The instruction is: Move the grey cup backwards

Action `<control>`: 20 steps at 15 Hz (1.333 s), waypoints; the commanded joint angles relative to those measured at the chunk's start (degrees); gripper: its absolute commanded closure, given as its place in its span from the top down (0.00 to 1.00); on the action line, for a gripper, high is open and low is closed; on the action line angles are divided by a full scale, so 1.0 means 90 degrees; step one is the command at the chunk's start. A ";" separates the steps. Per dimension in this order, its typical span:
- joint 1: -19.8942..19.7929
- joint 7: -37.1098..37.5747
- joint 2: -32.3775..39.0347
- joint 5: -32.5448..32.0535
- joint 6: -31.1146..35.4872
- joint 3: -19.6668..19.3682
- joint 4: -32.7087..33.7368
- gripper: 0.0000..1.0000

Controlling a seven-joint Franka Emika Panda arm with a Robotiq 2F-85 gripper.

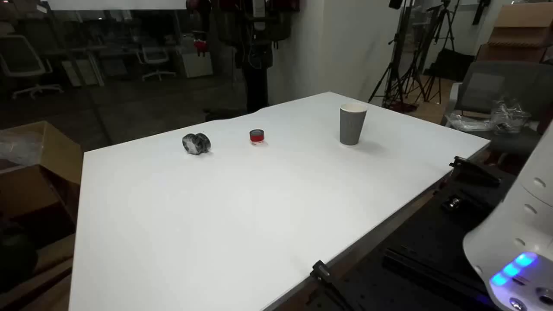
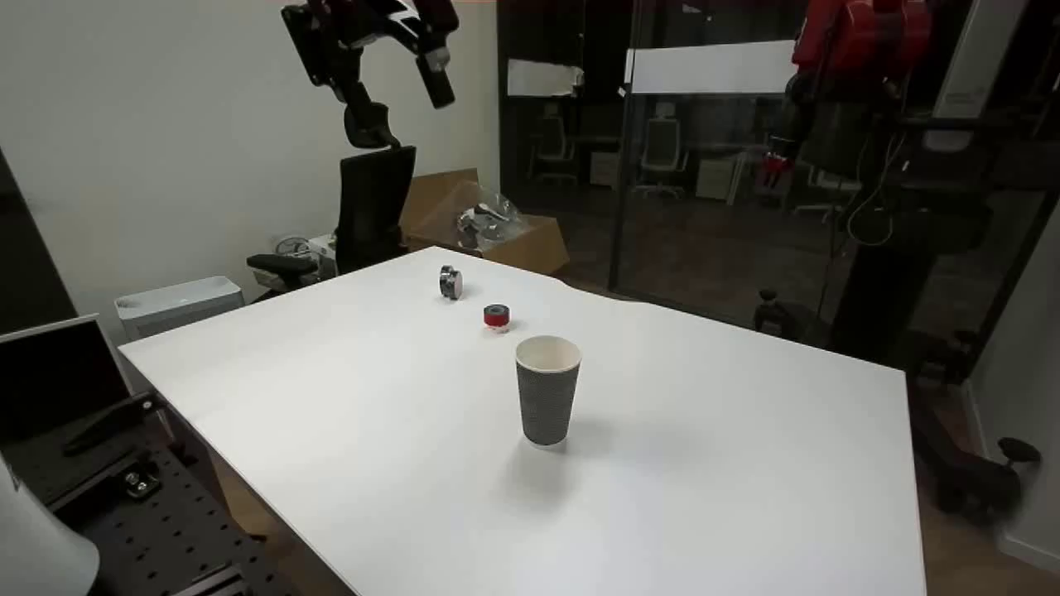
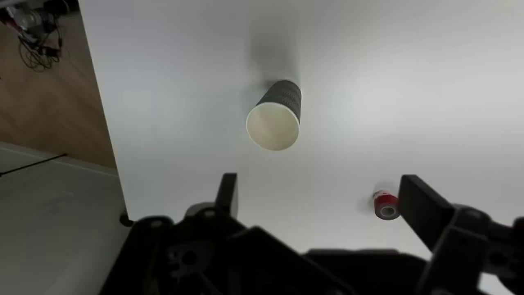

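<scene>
The grey cup [image 1: 352,126] stands upright on the white table [image 1: 185,224], a tall tapered tumbler with a pale rim and inside. It also stands upright in an exterior view [image 2: 546,404]. In the wrist view the cup [image 3: 278,116] is seen from above, its pale open mouth turned toward the camera. My gripper [image 3: 319,177] is open and empty, its two fingers wide apart. The cup lies beyond the fingertips, above the left half of the gap in the picture, and is not between the fingers. The gripper is out of view in both exterior views.
A small red roll [image 1: 256,137] stands on the table; in the wrist view the roll [image 3: 385,205] shows beside the right finger. A low dark roundish object [image 1: 196,144] lies farther along; it shows only in the exterior views [image 2: 450,283]. A table edge shows left in the wrist view.
</scene>
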 commanded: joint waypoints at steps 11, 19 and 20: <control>0.0009 0.0005 0.0000 -0.0002 -0.0006 -0.0003 0.0010 1.00; -0.0007 0.0166 0.0236 0.0125 0.0515 -0.0153 0.0061 1.00; 0.0010 0.0180 0.0373 0.0240 0.0679 -0.0245 0.0109 1.00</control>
